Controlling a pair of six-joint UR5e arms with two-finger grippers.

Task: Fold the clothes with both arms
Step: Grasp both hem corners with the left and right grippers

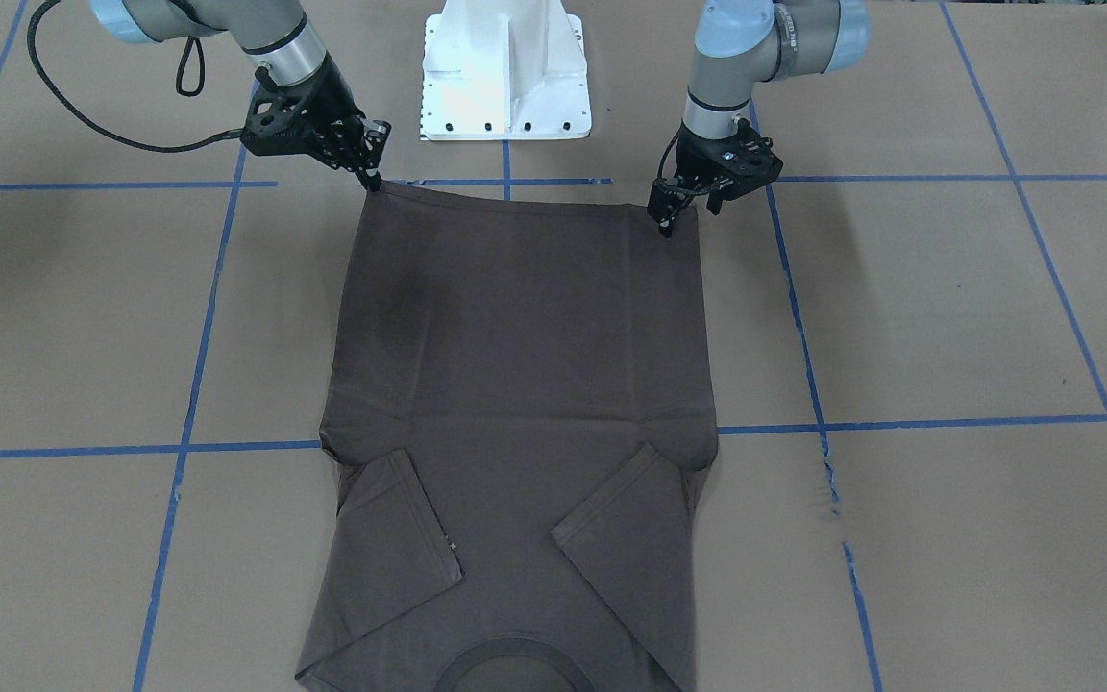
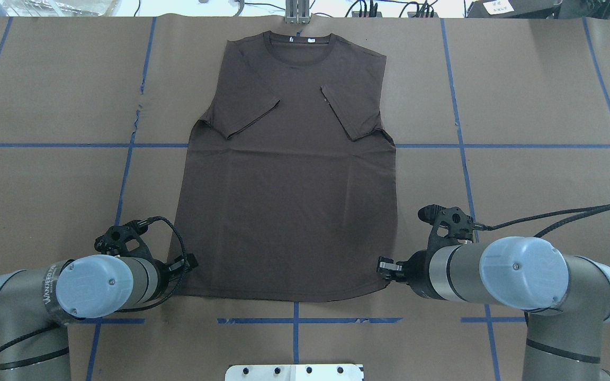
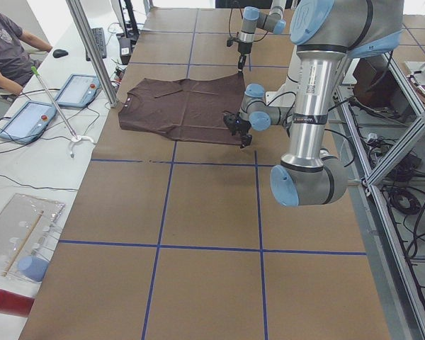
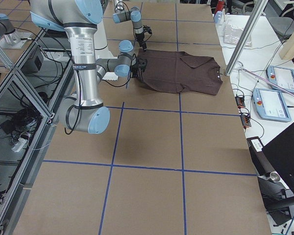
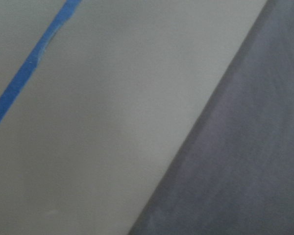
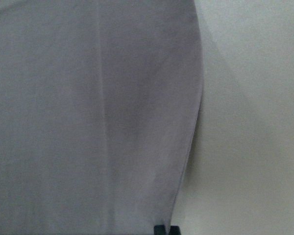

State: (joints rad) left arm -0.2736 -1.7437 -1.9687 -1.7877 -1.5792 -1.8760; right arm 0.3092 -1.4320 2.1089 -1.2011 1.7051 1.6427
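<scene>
The dark brown-grey T-shirt [image 1: 515, 384] [image 2: 289, 211] lies flat on the brown table, both sleeves folded inward and the collar at the far side from the robot's base. My left gripper [image 1: 667, 226] [image 2: 188, 263] is down at the hem corner on its side, fingers still wide open at the fabric. My right gripper [image 1: 376, 181] [image 2: 384, 265] pinches the opposite hem corner. The right wrist view shows the fabric edge [image 6: 88, 122] running into two close black fingertips [image 6: 159, 229]. The left wrist view shows only the shirt edge [image 5: 245, 161] and table.
The white base pedestal [image 1: 505, 77] [image 2: 294, 372] stands just behind the hem. Blue tape lines [image 2: 294, 320] grid the table. A seated person [image 3: 7, 42], tablets [image 3: 28, 120] and an aluminium post [image 3: 92, 49] are beyond the collar end.
</scene>
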